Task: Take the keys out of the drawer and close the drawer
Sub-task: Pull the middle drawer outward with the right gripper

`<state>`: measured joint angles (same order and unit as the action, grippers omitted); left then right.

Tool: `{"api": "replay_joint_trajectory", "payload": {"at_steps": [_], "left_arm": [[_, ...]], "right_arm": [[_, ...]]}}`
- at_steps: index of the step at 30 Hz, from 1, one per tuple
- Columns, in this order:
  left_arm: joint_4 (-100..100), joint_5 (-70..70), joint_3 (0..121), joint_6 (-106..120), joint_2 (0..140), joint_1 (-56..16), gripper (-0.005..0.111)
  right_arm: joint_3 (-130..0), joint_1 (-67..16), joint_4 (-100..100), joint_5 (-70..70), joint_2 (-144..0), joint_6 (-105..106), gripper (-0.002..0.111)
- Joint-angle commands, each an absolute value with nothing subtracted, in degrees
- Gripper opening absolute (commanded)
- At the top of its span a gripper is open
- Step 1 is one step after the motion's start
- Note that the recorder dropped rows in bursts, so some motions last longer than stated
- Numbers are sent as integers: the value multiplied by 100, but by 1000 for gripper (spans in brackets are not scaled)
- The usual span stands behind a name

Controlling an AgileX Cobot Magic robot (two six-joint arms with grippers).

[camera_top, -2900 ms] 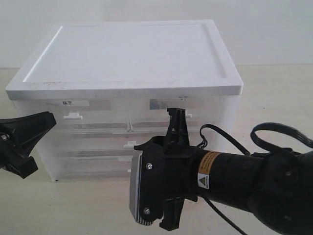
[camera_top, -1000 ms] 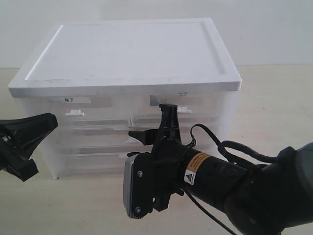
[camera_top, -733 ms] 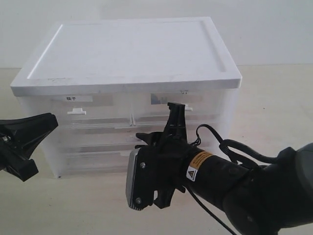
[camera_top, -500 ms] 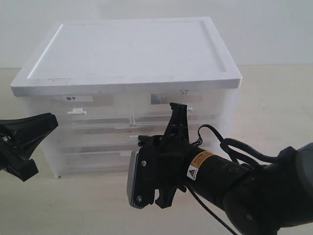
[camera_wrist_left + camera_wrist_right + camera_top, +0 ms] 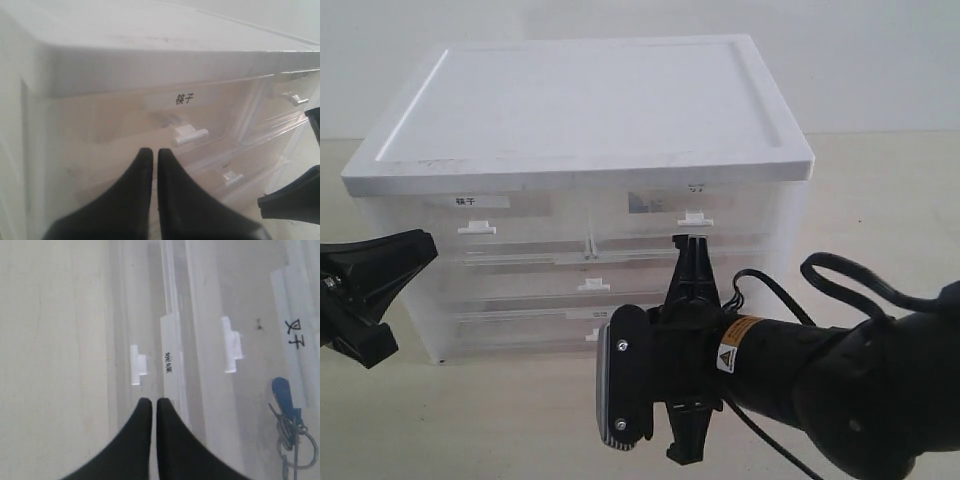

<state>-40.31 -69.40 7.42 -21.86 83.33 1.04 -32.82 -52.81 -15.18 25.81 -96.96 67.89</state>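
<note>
The drawer, the cabinet's middle full-width translucent tier, is pushed in; its white tab handle sits beside a small label strip. The keys, with a blue fob and a metal ring, show through the translucent front at the level of the middle full-width drawer labelled in black. My right gripper is shut and empty, its tips a short way off the lowest handle. My left gripper is shut and empty, facing the upper left drawer's handle.
The white-topped cabinet stands on a pale table, with all its drawers pushed in. The middle full-width drawer has its own handle. My right arm's black body and cable fill the lower right of the exterior view.
My right gripper has drawn back down and to the right from the drawer fronts, turned upright, and its spread fingers have come together. The cabinet slid slightly earlier. The left arm has not moved.
</note>
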Motion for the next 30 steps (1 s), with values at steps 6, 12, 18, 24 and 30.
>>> {"api": "replay_joint_trajectory", "payload": {"at_steps": [6,12,18,24,30], "left_arm": [[-3982,-6996,766,-2170,8371,109,4],[-4005,-6996,766,-2181,8371,109,4],[-4005,-6996,766,-2181,8371,109,4],[-4005,-6996,766,-2181,8371,109,4],[-4004,-6996,766,-2181,8371,109,4]], "right_arm": [[-3266,-5268,-1444,2724,-9385,6747,11],[-3277,-5268,-1303,3415,-9553,6758,37],[-3464,-5268,-964,3571,-9847,6748,37],[-3804,-5268,-1029,3535,-10101,6748,37],[-3816,-5268,-1304,3539,-10206,6835,32]]}}
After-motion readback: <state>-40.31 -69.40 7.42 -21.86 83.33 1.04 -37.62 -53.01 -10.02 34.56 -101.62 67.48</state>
